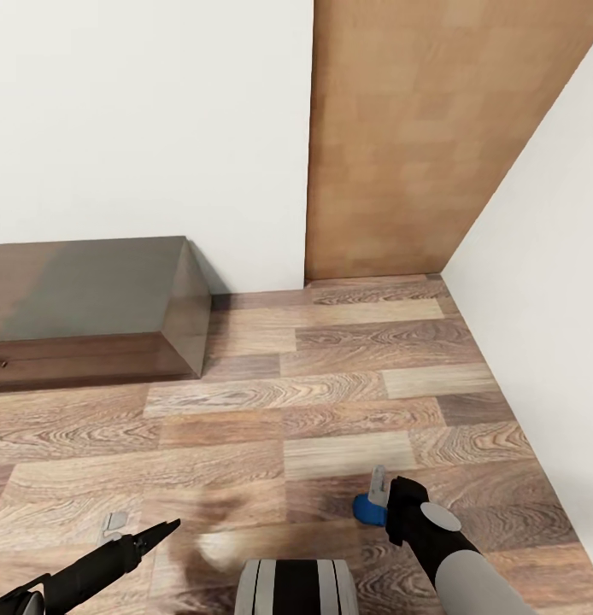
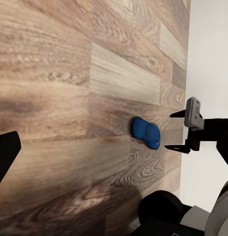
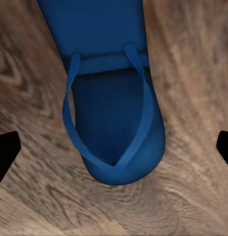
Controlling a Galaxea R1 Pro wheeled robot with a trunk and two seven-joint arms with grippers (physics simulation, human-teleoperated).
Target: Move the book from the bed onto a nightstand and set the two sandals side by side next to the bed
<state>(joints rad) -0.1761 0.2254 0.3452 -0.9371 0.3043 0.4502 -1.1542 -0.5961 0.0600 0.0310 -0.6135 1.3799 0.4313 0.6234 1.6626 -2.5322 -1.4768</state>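
Observation:
One bright blue sandal [image 3: 114,88] lies flat on the wood-plank floor, thong straps up. My right gripper [image 3: 116,147] hangs open just above its rounded end, one black fingertip on each side, not touching it. The head view has that sandal [image 1: 367,510] peeking out under the right gripper [image 1: 378,494] near the right wall. From the left wrist view the sandal [image 2: 146,132] sits beside the open right gripper [image 2: 180,130]. My left gripper [image 1: 143,525] is open and empty over bare floor at the lower left. The second sandal, the book and the bed are out of view.
A low dark-brown wooden cabinet [image 1: 91,307] with a drawer front stands against the far wall at the left. A light wooden door [image 1: 399,137] fills the far corner, and a white wall [image 1: 544,299] runs close along the right side. Plank floor [image 1: 314,401] lies between.

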